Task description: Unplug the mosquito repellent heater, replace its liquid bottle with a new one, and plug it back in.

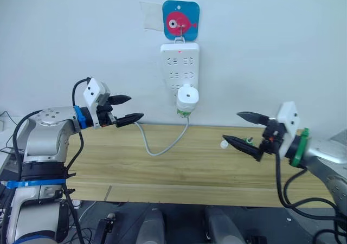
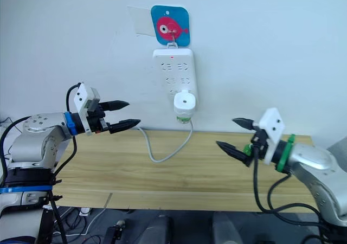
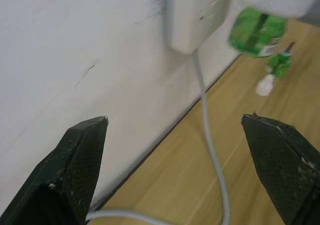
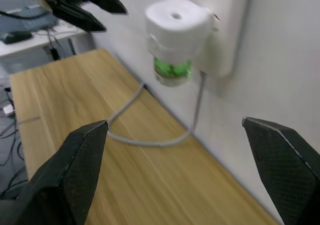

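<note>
A: Item one, the mosquito repellent heater (image 1: 187, 97): where is it recorded?

B: It is seen plugged into the lowest socket of the white power strip (image 1: 179, 65), which is hung on the wall under a blue fish plaque (image 1: 180, 19). A green liquid bottle (image 4: 172, 71) is fitted beneath it.

A: Item two, the spare bottle?

B: A small green bottle (image 3: 278, 63) and a white cap (image 3: 264, 85) are noted on the wooden bench (image 1: 179, 173), near the wall, just beside the right hand.

A: The hands?

B: The left hand (image 1: 124, 109) is held open in the air, left of the strip, nothing gripped. The right hand (image 1: 239, 128) is likewise open and empty, above the bench. A grey cable (image 1: 162, 143) is draped from the strip onto the bench.
</note>
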